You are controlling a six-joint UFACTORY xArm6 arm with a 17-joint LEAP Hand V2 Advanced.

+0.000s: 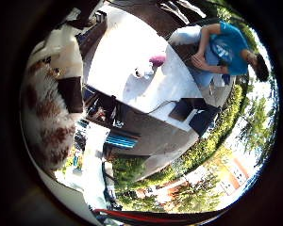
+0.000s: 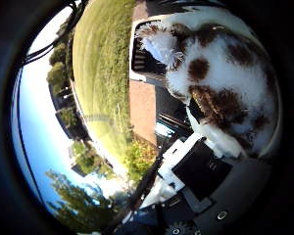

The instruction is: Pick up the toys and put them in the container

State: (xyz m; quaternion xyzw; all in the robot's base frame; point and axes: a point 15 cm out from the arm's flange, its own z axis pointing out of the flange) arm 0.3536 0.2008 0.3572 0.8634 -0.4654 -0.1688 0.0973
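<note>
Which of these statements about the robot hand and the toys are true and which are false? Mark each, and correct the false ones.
1. A white plush toy with brown patches fills much of the thumb side view, close to the palm. True.
2. The plush toy is plain black. False: it is white with brown patches.
3. The hand shows white and black parts beside the plush toy. True.
4. The white table is bare. False: a pink and white toy lies on it.
5. The scene is indoors. False: grass, trees and sky show.
</note>
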